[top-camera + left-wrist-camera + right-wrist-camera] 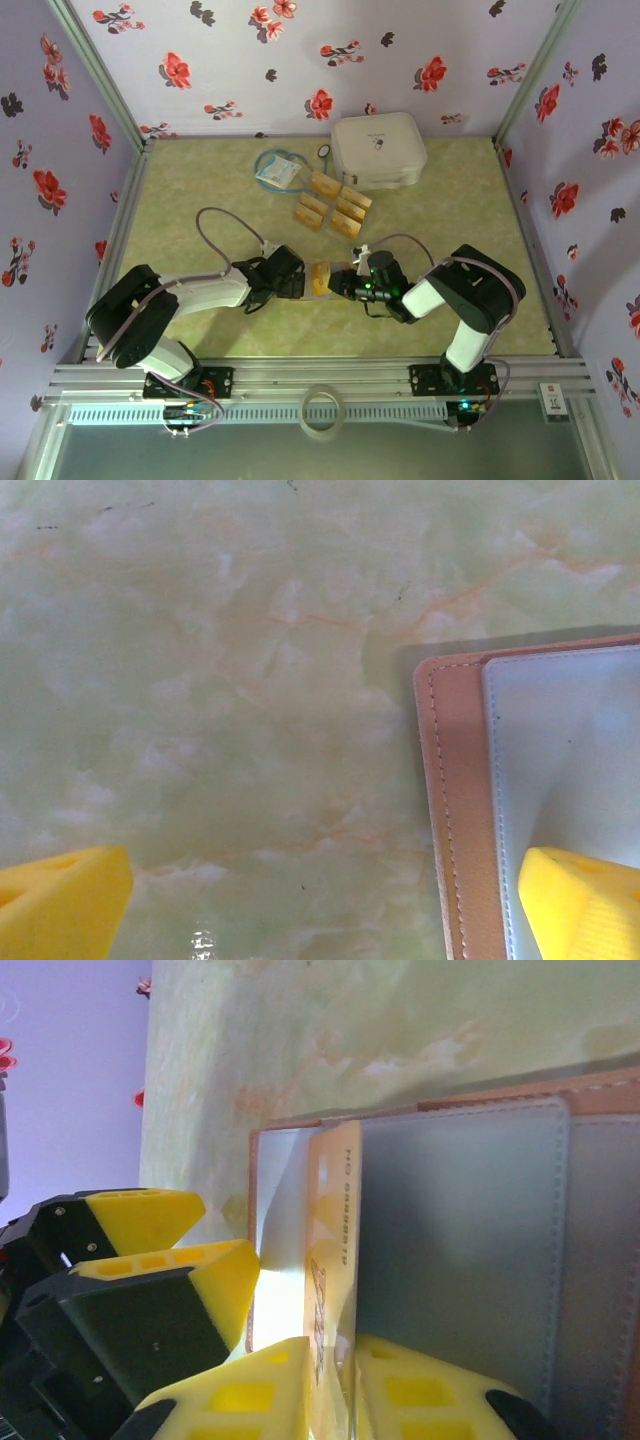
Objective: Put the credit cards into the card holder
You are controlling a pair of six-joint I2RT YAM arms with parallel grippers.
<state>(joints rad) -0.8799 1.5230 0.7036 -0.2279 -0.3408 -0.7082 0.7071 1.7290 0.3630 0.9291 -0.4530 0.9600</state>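
Observation:
The reddish-brown card holder (320, 278) lies open on the table between both grippers, its grey-blue inside (460, 1220) facing up. My right gripper (345, 1360) is slightly open around a golden-tan credit card (335, 1210) on edge at the lip of the holder's pocket. My left gripper (320, 910) is open; its right finger (580, 900) rests on the holder's inner panel (570, 750) and the other finger (60, 910) stands over bare table. Several more credit cards (335, 205) lie scattered farther back.
A large white rounded case (378, 150) stands at the back, just behind the loose cards. A blue-white packet (278, 172) lies to its left. Flowered walls close the table (200, 200) on three sides.

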